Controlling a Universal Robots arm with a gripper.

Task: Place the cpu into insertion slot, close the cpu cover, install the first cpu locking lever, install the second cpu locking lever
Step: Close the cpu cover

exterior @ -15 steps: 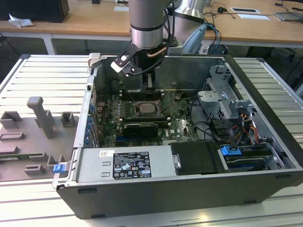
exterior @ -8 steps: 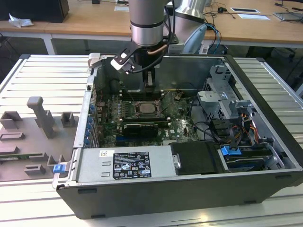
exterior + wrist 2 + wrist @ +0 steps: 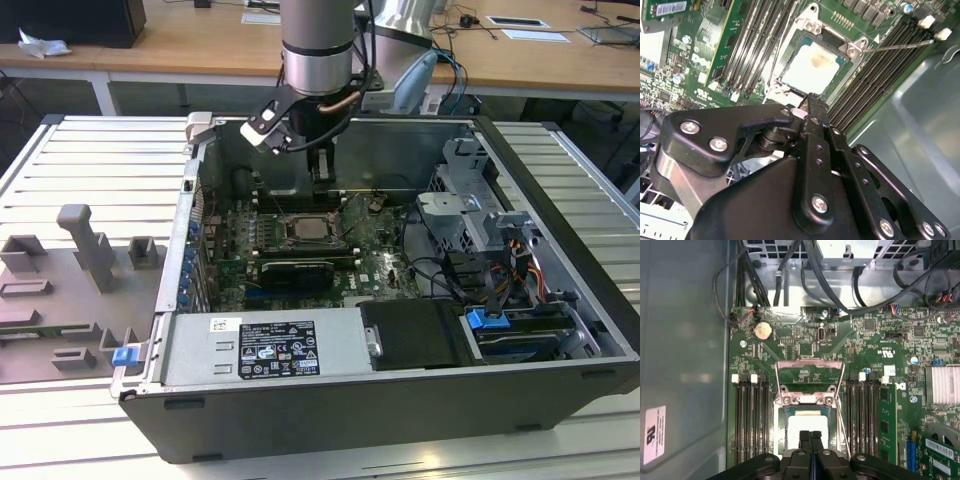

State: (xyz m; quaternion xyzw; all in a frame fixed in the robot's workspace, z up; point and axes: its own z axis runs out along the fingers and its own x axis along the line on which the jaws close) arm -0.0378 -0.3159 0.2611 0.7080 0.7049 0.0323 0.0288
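The cpu (image 3: 806,421) lies flat in the insertion slot (image 3: 305,228) in the middle of the green motherboard; its pale silvery top (image 3: 812,67) is uncovered. The cpu cover (image 3: 810,363), a thin metal frame, seems to stand raised from its hinge at the socket's edge. A thin locking lever rod (image 3: 900,46) sticks out from one socket corner across the memory slots. My gripper (image 3: 810,436) hangs just above the socket's near edge, fingers shut together with nothing between them. In the exterior view the gripper (image 3: 322,170) is inside the open case, behind the socket.
Long black memory slots (image 3: 747,420) flank the socket, with a green memory stick (image 3: 885,425) and a finned heatsink (image 3: 942,385) on one side. Cables (image 3: 790,270) cross the board's edge. The case holds a drive cage (image 3: 470,210) and power supply (image 3: 270,345). A grey fixture plate (image 3: 80,270) lies outside.
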